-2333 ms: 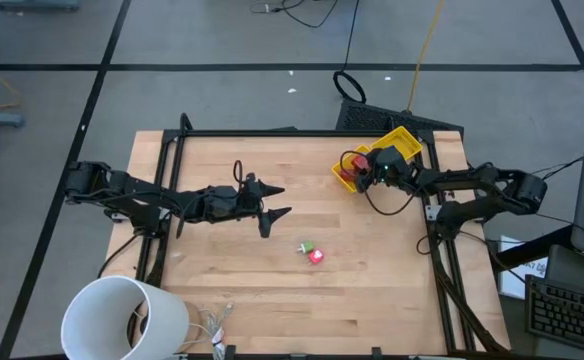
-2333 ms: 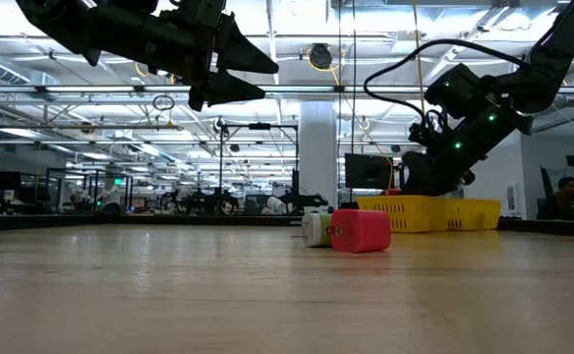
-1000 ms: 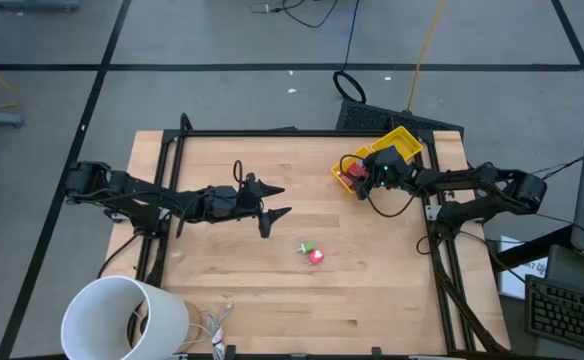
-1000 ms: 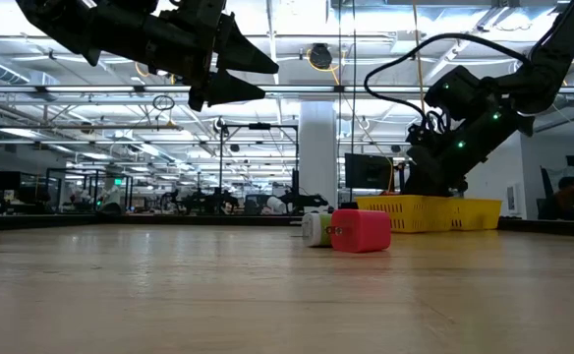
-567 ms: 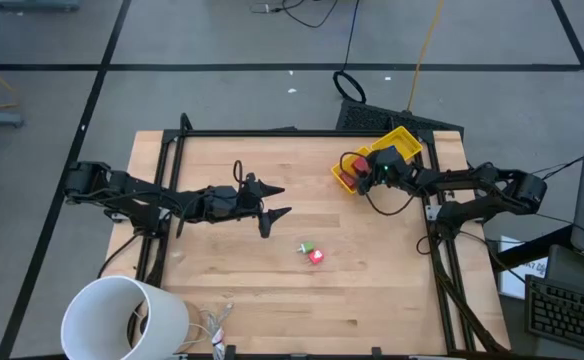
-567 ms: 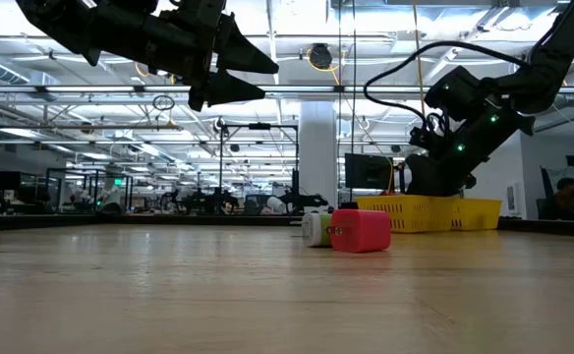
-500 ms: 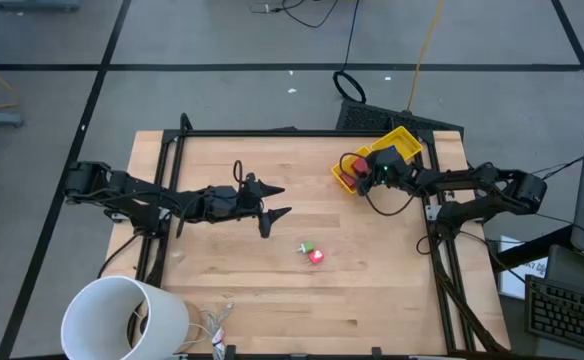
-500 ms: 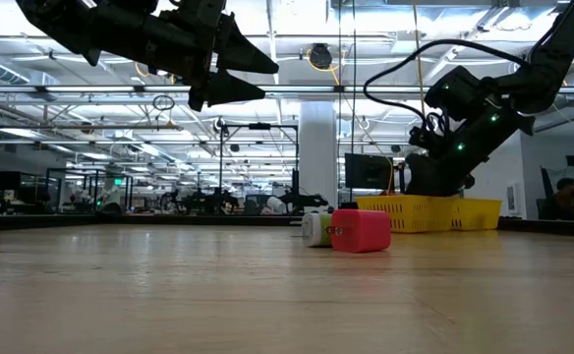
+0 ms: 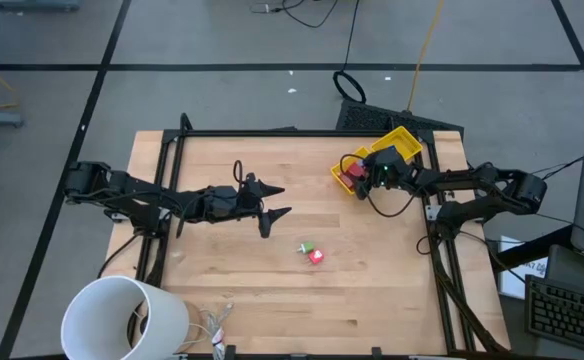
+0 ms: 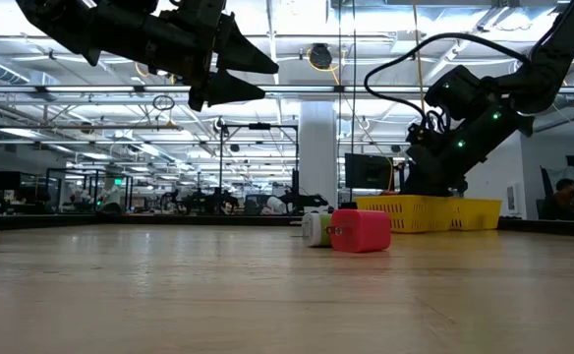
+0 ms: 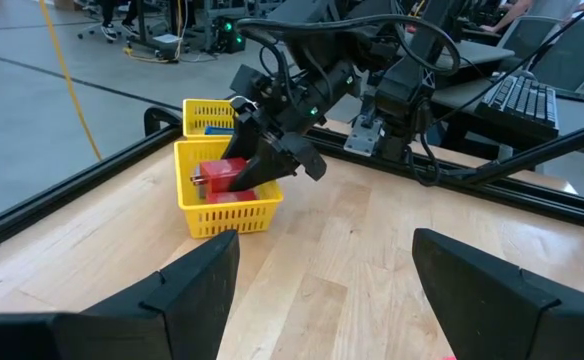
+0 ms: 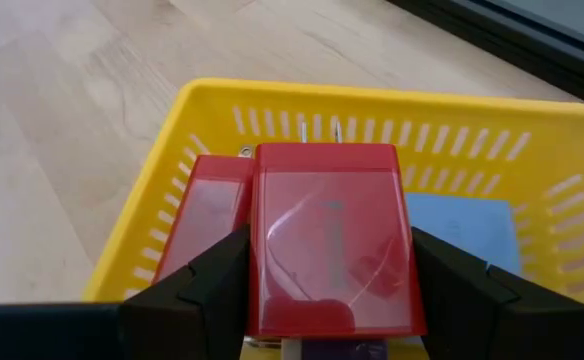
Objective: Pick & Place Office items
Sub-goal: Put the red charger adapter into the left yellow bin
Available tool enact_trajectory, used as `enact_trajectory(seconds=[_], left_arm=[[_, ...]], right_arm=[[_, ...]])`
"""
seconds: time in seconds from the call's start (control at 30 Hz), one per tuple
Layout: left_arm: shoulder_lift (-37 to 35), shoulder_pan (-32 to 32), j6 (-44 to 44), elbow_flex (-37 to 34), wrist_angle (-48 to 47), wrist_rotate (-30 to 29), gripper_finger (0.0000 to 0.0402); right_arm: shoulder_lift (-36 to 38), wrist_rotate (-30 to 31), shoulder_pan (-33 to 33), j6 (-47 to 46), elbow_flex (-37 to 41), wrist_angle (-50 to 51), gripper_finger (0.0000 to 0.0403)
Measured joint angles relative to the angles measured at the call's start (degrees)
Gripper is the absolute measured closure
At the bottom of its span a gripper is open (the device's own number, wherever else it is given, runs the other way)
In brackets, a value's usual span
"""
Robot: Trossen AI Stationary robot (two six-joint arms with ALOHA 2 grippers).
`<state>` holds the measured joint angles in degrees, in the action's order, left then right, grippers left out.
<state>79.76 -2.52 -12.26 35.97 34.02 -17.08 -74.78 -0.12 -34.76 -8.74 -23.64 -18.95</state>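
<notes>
A yellow bin point(image 9: 400, 142) stands at the table's far right. In it lie a red block point(image 12: 200, 225) and a blue piece point(image 12: 462, 226). My right gripper point(image 9: 358, 178) reaches over the bin's left end, shut on a second red block point(image 12: 330, 250). A green bit point(image 9: 307, 246) and a pink-red bit point(image 9: 316, 257) lie side by side on the wood in mid-table. In the low view they are the pink-red bit point(image 10: 361, 230) and, behind it, the green bit point(image 10: 315, 228). My left gripper point(image 9: 285, 200) hovers open above the table's left middle, nothing between its fingers. My right gripper pinches the red block by its two opposite side faces point(image 12: 262, 275), one finger point(image 12: 204, 292) on each. The fingers slant down from the table's right side. The block's two metal prongs point(image 12: 320, 130) point away from the gripper. It hangs over the bin's left end point(image 11: 222, 176).
A big white cylinder point(image 9: 124, 318) stands at the near left corner, with loose cables point(image 9: 212, 328) beside it. Black frame rails point(image 9: 442, 250) run along the table's sides. Open wood lies between the two arms around the two bits.
</notes>
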Motion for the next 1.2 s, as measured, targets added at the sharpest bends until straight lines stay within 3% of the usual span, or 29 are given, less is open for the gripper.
enact_trajectory(seconds=[0.1,0.27,0.57,0.77,0.9,1.03,1.2], left_arm=[[0.0,0.0,0.0,0.0,0.0,0.0,0.0105],[0.0,0.0,0.0,0.0,0.0,0.0,0.0105],[0.0,0.0,0.0,0.0,0.0,0.0,0.0105],[0.0,0.0,0.0,0.0,0.0,0.0,0.0105],[0.0,0.0,0.0,0.0,0.0,0.0,0.0105],[0.0,0.0,0.0,0.0,0.0,0.0,0.0105],[0.0,0.0,0.0,0.0,0.0,0.0,0.0105]], right_arm=[[0.0,0.6,0.0,0.3,0.0,0.0,0.019],[0.0,7.6,0.0,0.8,0.0,0.7,0.019],[0.0,7.4,0.0,0.8,0.0,1.0,0.019],[0.0,-0.2,0.1,0.0,0.0,-0.2,0.019],[0.0,0.7,0.0,0.0,0.0,0.0,0.019],[0.0,7.6,0.0,0.6,0.0,0.4,0.019],[0.0,7.5,0.0,0.6,0.0,0.8,0.019]])
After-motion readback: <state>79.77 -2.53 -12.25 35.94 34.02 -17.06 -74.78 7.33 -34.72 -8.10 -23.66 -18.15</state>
